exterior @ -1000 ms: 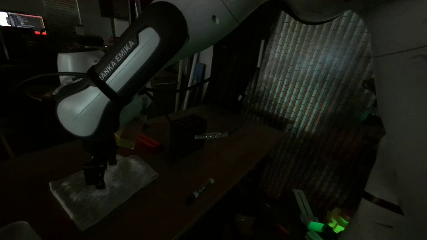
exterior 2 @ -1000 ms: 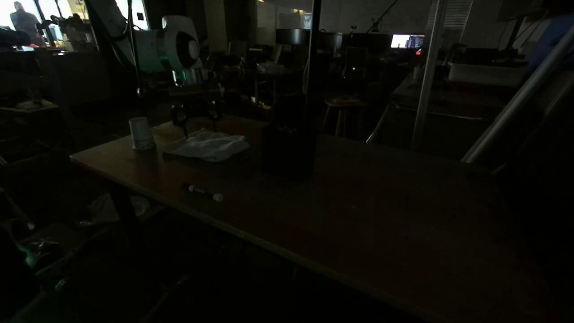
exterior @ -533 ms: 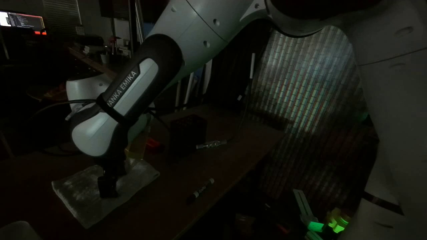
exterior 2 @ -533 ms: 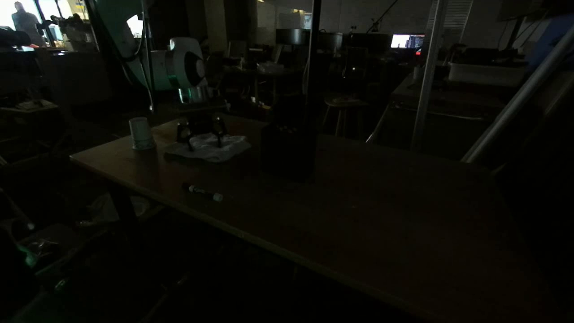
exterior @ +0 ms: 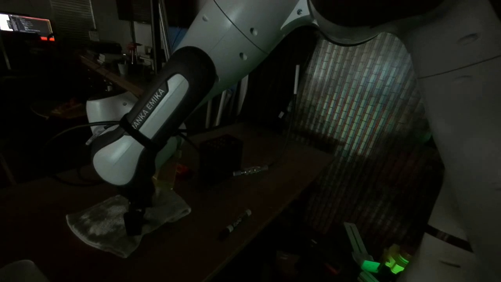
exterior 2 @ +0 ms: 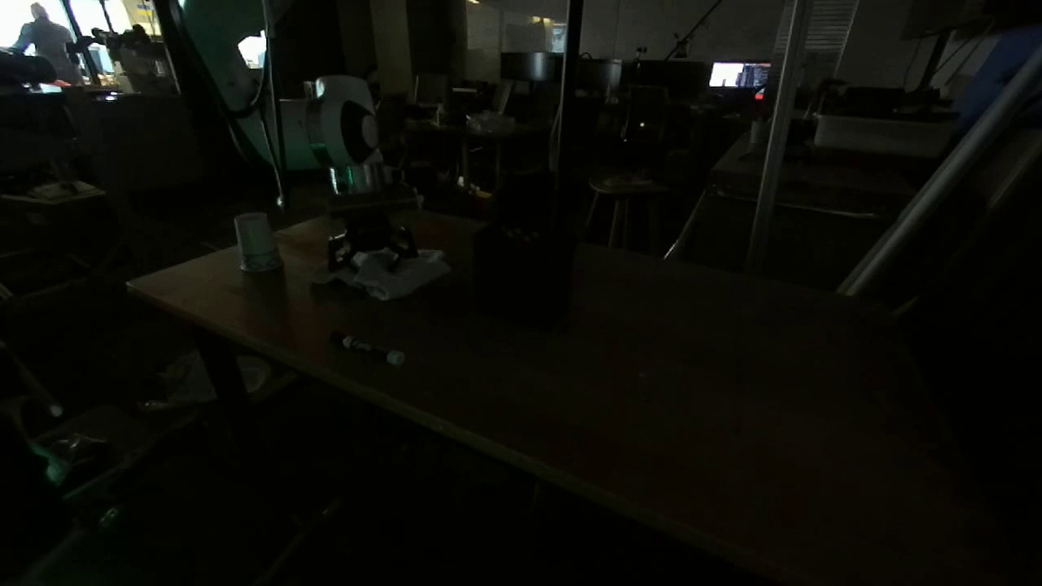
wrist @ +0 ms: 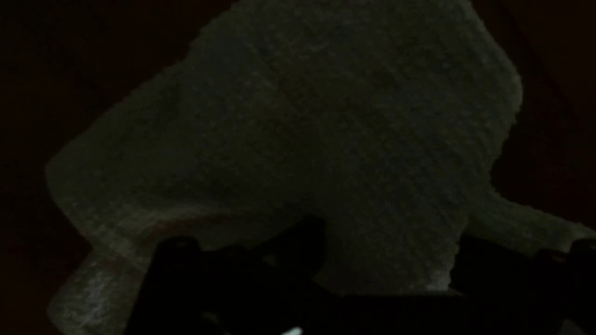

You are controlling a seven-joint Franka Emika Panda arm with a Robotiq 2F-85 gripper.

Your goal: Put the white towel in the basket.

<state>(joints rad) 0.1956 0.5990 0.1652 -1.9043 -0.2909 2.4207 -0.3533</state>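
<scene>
In an exterior view, far back on the left, a person point(exterior 2: 45, 45) is standing in front of bright light. Next, a pale cup point(exterior 2: 256, 242) is standing on the table point(exterior 2: 692, 391), and all of it is showing there. In an exterior view, only the top of a pale round thing point(exterior: 23, 272) is peeking in at the bottom left corner. The white towel point(exterior: 98, 225) is lying on the table in both exterior views. Up close, the wrist view is showing its soft folds. Farther right in an exterior view, a small red thing point(exterior: 182, 171) is sitting just left of the black basket point(exterior: 220, 156). Both exterior views are showing the basket, and the towel is lying outside it. Then a marker point(exterior: 238, 223) is lying near the table's edge. At the far right, in an exterior view, a stripy sheet point(exterior: 364, 98) is showing.

The gripper point(wrist: 389, 258) is pointing down at the towel. Its fingers point(wrist: 305, 251) are standing partly apart, not clenched. They are touching the cloth, and the towel is making a hump between them.
</scene>
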